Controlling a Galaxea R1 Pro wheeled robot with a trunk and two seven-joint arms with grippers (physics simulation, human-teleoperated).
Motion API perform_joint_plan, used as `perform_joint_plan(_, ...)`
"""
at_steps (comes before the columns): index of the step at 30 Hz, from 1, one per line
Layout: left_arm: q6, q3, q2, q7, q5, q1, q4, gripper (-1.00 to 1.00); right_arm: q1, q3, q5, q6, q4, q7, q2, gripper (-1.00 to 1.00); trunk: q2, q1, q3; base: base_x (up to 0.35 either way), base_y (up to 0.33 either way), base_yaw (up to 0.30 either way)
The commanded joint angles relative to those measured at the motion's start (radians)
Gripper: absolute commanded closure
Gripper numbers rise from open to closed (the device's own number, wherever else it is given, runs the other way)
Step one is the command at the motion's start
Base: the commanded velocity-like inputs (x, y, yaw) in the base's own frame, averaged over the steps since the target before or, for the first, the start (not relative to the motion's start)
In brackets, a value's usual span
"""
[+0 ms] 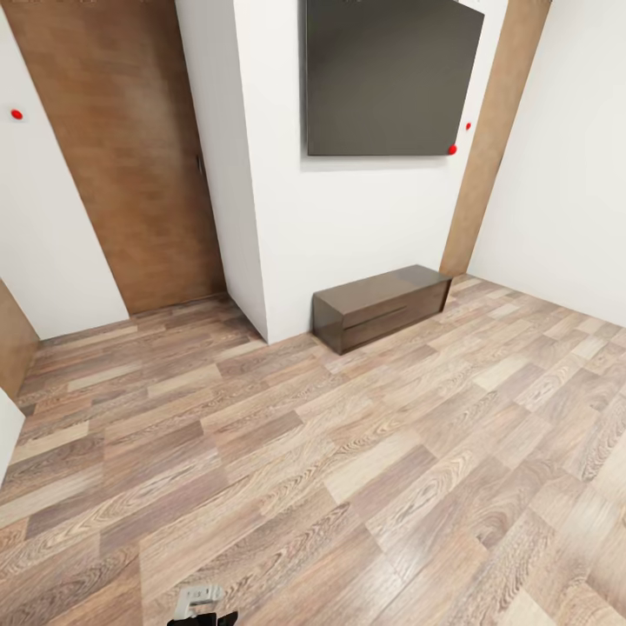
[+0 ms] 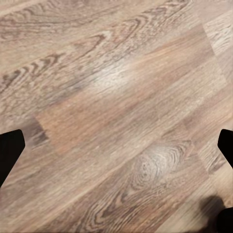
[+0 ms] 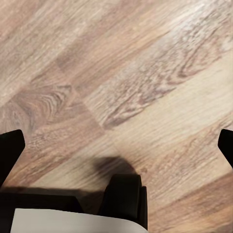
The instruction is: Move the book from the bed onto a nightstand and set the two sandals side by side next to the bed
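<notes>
- Right now my left gripper (image 2: 116, 145) has its jaws spread wide: in the left wrist view one dark fingertip (image 2: 9, 150) sits at each side edge of the frame, and nothing lies between them but bare wood-plank floor (image 2: 116, 87).
- My right gripper (image 3: 116, 145) stands equally wide apart, with dark fingertips (image 3: 10, 150) at both side edges, holding nothing and touching nothing.
- Under the right gripper I see the same plank floor, plus a dark rounded part of the robot (image 3: 125, 199) and a pale flat part (image 3: 73, 222) of it beside that, with a soft shadow on the boards just next to them.
- From the head view, a small white and black piece of the robot (image 1: 202, 604) pokes in at the lower edge of the frame; I cannot tell what part it is.
- Floor boards run on from there across the room, bare of any book or sandal, so the task's things are not before me at this moment.
- Further on, a low dark brown cabinet (image 1: 382, 306) with a glossy top stands against the foot of a white wall (image 1: 365, 217).
- Above it a large dark flat panel (image 1: 391, 76) hangs on that wall, with a small red dot (image 1: 452, 149) at its lower corner.
- Left of the wall's corner is a brown wooden door (image 1: 122, 148); another red dot (image 1: 16, 114) sits on the white wall beside it.
- A brown wooden strip (image 1: 491, 139) runs up the wall at the far right of the panel.
</notes>
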Motion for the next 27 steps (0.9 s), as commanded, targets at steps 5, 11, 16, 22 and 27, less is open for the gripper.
perform_joint_plan(5,-0.005,0.008,0.0,-0.002,-0.011,-0.001,0.001,-1.0,-0.001,-0.009,0.01,-0.005,0.002,0.002,-0.001,-1.0,0.0,0.0,0.006,0.004,0.0,0.0)
perform_joint_plan(11,-0.005,0.008,0.0,-0.002,-0.011,-0.001,0.001,-1.0,-0.001,-0.009,0.01,-0.005,0.002,0.002,-0.001,-1.0,0.0,0.0,0.016,0.0,0.0,0.0)
perform_joint_plan(16,-0.005,0.008,0.0,-0.002,-0.011,-0.001,0.001,-1.0,-0.001,-0.009,0.01,-0.005,0.002,0.002,-0.001,-1.0,0.0,0.0,0.024,0.0,0.0,0.0)
perform_joint_plan(22,-0.005,0.008,0.0,-0.002,-0.011,-0.001,0.001,-1.0,-0.001,-0.009,0.01,-0.005,0.002,0.002,-0.001,-1.0,0.0,0.0,0.033,0.0,0.0,0.0)
perform_joint_plan(27,-0.005,0.008,0.0,-0.002,-0.011,-0.001,0.001,-1.0,-0.001,-0.009,0.01,-0.005,0.002,0.002,-0.001,-1.0,0.0,0.0,0.041,0.0,0.0,0.0)
